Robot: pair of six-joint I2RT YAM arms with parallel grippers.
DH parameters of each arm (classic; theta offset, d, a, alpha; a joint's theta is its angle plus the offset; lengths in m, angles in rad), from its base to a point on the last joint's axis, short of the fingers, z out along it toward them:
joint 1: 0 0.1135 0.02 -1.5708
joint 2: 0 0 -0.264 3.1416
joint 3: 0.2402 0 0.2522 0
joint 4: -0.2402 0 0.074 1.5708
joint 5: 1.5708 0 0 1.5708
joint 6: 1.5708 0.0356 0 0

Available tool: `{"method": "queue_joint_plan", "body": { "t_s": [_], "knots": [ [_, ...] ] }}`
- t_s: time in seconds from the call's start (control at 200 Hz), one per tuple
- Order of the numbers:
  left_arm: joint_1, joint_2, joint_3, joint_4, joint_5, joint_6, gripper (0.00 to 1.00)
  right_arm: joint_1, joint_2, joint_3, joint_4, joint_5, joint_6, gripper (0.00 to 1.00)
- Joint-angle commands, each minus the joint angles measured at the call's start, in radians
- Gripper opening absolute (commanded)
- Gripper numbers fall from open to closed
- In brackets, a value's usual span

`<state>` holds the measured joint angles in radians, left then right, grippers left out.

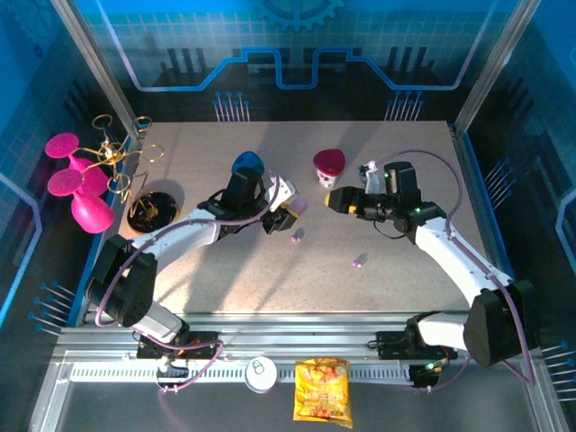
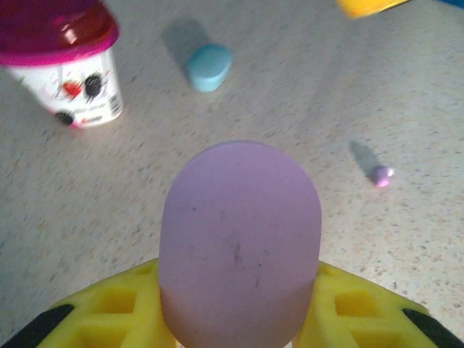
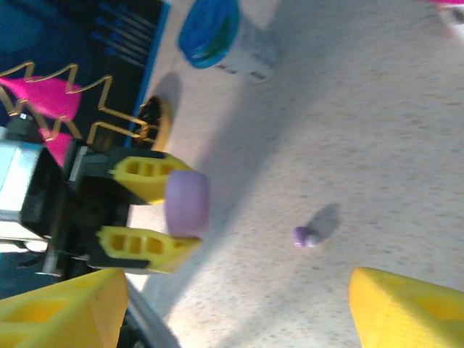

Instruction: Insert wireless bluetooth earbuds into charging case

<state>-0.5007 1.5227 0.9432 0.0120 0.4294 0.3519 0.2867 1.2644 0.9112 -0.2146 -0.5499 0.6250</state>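
Speckled beige table, blue circuit-print walls, aluminium posts.

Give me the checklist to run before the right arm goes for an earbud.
1. Lilac charging case clamped in the left gripper: ok.
2. Case lid open to take a bud: cannot tell; the left wrist view shows a smooth rounded shell.
3. Right gripper open and empty: ok.
4. Nearer lilac earbud lying free on the table: ok.
5. Second earbud apart from both arms: ok.
6. Magenta-lidded cup and light blue case apart from the held case: ok.
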Motion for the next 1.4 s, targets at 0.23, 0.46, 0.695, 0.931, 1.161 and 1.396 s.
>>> {"method": "queue_joint_plan", "body": {
  "t_s": [0.23,0.46,0.695,0.931,1.161,1.396],
  "knots": [
    [-0.012,-0.078,-0.077,0.225,0.184,0.076,0.29,0.096,0.074,0.030,0.124,-0.195,0.131,0.77],
    [-0.027,-0.118,-0.100,0.207,0.168,0.095,0.29,0.124,0.110,0.043,0.104,-0.190,0.136,0.66],
    [-0.048,-0.111,-0.081,0.169,0.166,0.144,0.30,0.124,0.116,0.031,0.092,-0.160,0.143,0.47],
    [-0.057,-0.125,-0.100,0.170,0.174,0.147,0.31,0.123,0.102,0.017,0.080,-0.129,0.136,0.19],
    [-0.058,-0.125,-0.144,0.307,0.156,0.081,0.62,0.110,0.070,0.006,0.125,-0.160,0.169,0.11],
    [-0.058,-0.137,-0.246,0.697,0.128,-0.110,0.96,0.046,0.009,-0.105,0.409,-0.257,0.381,0.10]
  ]
}}
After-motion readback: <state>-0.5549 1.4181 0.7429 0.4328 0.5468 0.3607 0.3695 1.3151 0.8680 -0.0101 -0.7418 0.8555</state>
